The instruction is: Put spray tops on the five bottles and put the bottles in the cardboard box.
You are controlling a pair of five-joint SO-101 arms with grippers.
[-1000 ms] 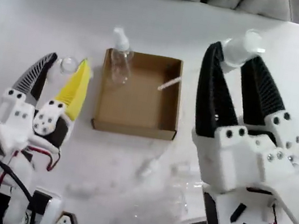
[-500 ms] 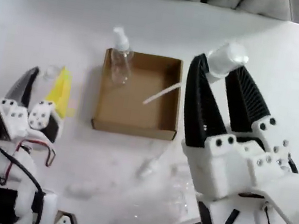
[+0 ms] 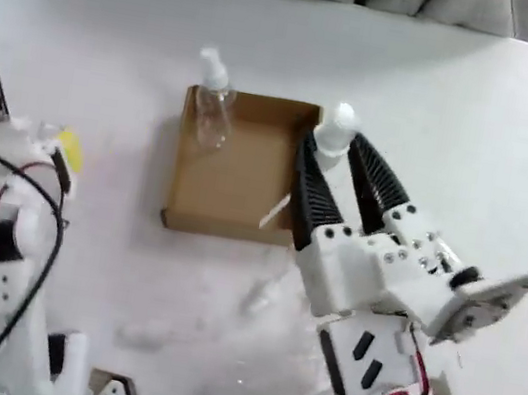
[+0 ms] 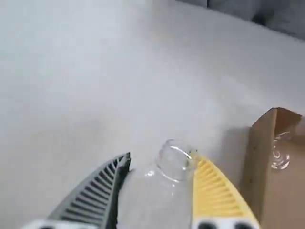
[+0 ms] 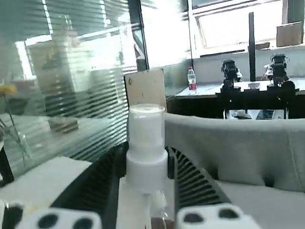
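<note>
My right gripper (image 3: 333,148) is shut on a white spray top (image 3: 337,126) over the right wall of the cardboard box (image 3: 230,217); its dip tube (image 3: 276,211) slants down inside the box. In the right wrist view the spray top (image 5: 146,143) stands upright between the black fingers. A clear open bottle (image 4: 175,156) sits between the grey and yellow fingers of my left gripper (image 4: 162,164), which is shut on it, left of the box. One bottle with a spray top (image 3: 212,98) leans at the box's far left corner.
Several clear bottles and a loose spray top (image 3: 263,297) lie on the white table (image 3: 481,112) in front of the box, close to the right arm's base. The box's corner (image 4: 267,138) stands just beside the left gripper.
The right arm has come left and down with the spray top, from beyond the box's right side to over its right wall. The left arm has swung left and tipped down, carrying the bottle.
</note>
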